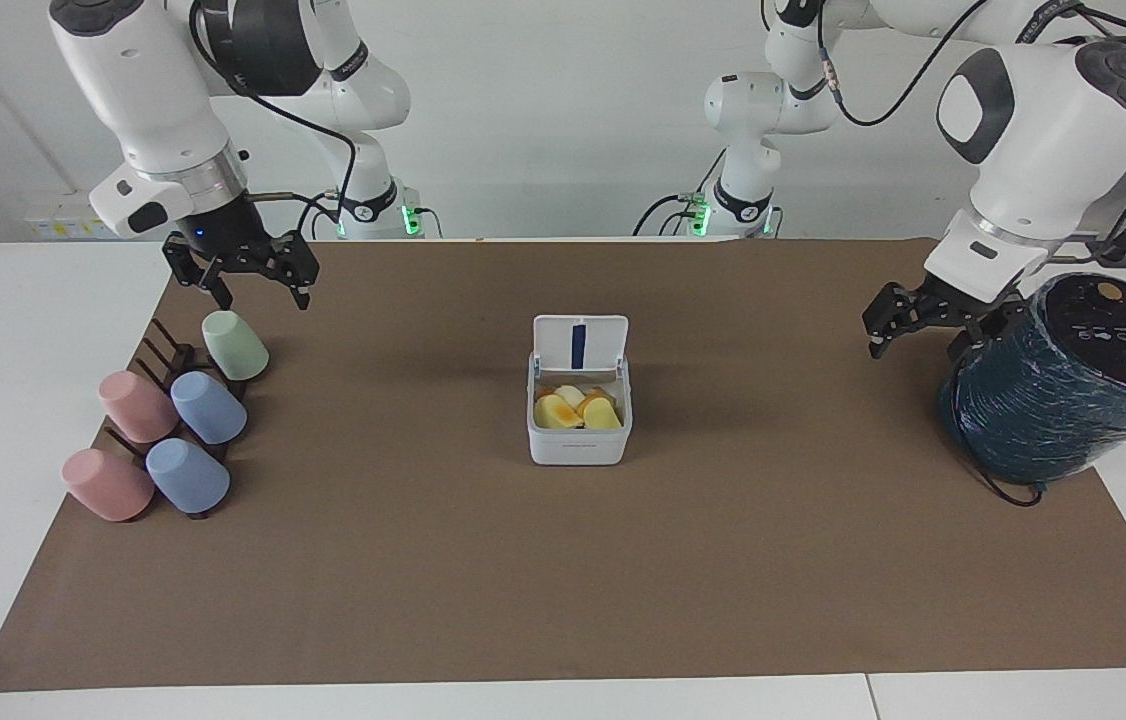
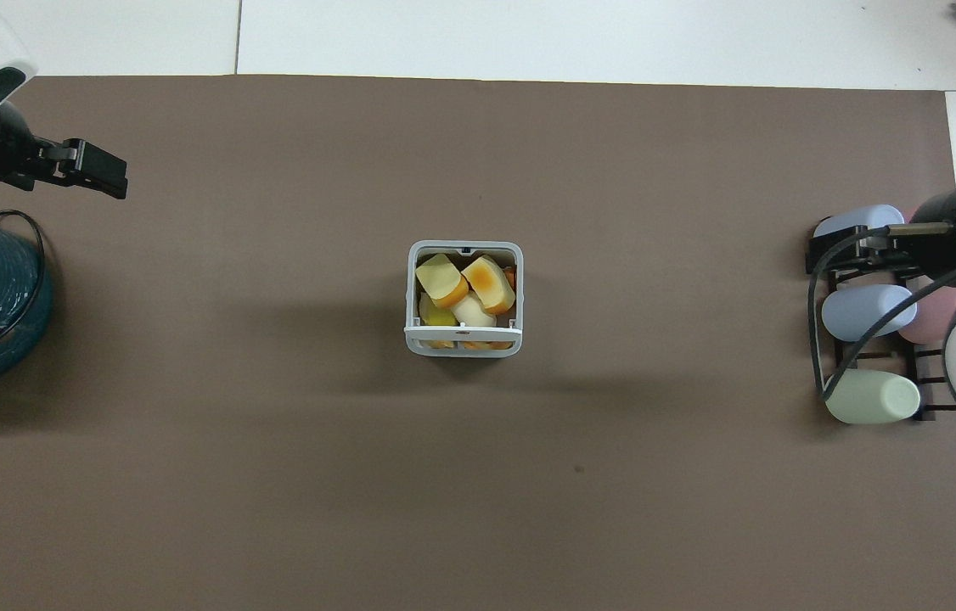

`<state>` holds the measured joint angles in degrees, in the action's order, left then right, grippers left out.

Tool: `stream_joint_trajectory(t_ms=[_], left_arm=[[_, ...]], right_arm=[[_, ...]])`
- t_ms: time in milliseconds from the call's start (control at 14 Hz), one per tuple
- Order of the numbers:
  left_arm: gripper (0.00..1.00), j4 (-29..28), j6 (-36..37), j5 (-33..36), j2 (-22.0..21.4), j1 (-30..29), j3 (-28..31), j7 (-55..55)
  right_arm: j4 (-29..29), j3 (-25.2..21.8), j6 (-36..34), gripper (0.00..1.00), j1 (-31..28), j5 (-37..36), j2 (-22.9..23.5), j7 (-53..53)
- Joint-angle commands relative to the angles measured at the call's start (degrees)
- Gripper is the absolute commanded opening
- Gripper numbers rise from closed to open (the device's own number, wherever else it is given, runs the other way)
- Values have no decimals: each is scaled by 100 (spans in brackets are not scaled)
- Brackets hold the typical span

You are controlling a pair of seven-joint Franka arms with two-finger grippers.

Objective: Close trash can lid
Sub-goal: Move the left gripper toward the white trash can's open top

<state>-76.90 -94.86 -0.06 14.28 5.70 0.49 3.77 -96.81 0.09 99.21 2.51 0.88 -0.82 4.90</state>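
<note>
The trash can (image 1: 578,445) is a small white square box in the middle of the brown mat; it also shows in the overhead view (image 2: 411,288). Its lid (image 1: 580,343) stands upright and open on the side nearer to the robots, with the dark blue strip facing the camera; from above it shows edge-on (image 2: 463,332). Yellow and orange food pieces (image 1: 575,408) fill the box. My left gripper (image 1: 915,340) is open, beside the teal cylinder and far from the can. My right gripper (image 1: 261,292) is open over the cup rack, also far from the can.
A large dark teal wrapped cylinder (image 1: 1063,385) with a black top leans at the left arm's end of the table. A dark rack (image 1: 168,360) with several pink, blue and green cups (image 1: 208,408) lies at the right arm's end.
</note>
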Motion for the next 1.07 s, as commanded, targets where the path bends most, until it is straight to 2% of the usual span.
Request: stream_joint_trajectory(t_ms=[0, 357, 714, 929, 1000], left_arm=[[100, -237, -129, 103, -171, -7, 4, 62], [100, -281, -103, 103, -197, 63, -5, 27], [100, -807, -138, 77, -460, 291, -58, -130], [100, -1150, -260, 50, -610, 712, -58, -884], [83, -1291, -261, 42, -706, 913, -58, -1140]], right_arm=[[-128, 35, -15, 100, -75, 53, -129, -104], [-128, 35, -15, 100, -75, 53, -129, -104], [-128, 35, -15, 100, -75, 53, -129, -104], [-128, 35, -15, 100, -75, 53, -120, -104], [-128, 44, -15, 100, -75, 53, -129, -104]])
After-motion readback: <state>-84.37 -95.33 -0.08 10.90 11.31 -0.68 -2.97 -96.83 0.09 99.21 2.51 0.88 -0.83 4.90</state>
